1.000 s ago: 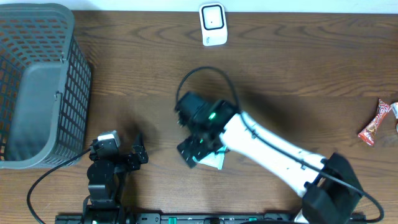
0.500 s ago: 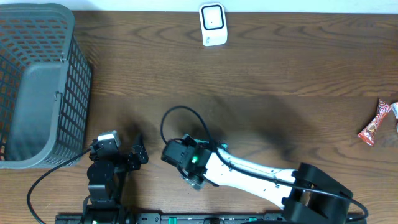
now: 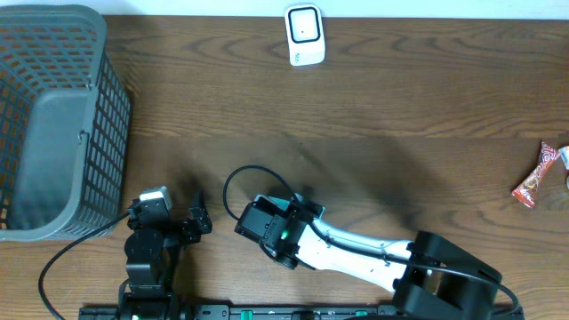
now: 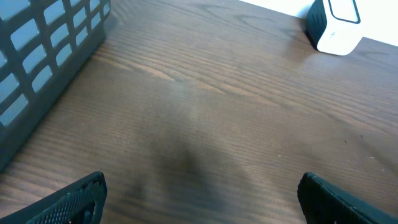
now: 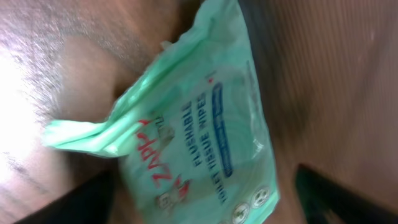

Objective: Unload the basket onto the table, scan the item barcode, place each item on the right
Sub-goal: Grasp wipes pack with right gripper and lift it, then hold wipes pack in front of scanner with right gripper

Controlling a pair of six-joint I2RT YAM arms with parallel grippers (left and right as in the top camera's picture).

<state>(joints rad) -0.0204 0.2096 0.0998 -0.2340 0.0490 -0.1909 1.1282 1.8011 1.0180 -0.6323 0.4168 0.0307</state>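
The item is a mint-green pack of flushable wipes (image 5: pixel 193 130) lying flat on the wood table. It fills the right wrist view. My right gripper (image 5: pixel 205 199) is open and low over the pack, one dark finger on each side and a gap still showing at the right finger. From overhead the right gripper (image 3: pixel 276 233) covers nearly all of the pack, and only a pale green edge (image 3: pixel 300 210) peeks out. The white barcode scanner (image 3: pixel 304 36) stands at the table's far edge and also shows in the left wrist view, the scanner (image 4: pixel 336 25) at top right. My left gripper (image 4: pixel 199 199) is open over bare wood.
A grey mesh basket (image 3: pixel 53 116) fills the far left, and its wall (image 4: pixel 43 56) shows close by in the left wrist view. A red candy wrapper (image 3: pixel 536 175) lies at the right edge. The left gripper (image 3: pixel 201 212) rests near the front edge.
My right arm has swung toward the front edge and come down over the wipes pack, and its jaws have narrowed slightly. The left arm has not moved.
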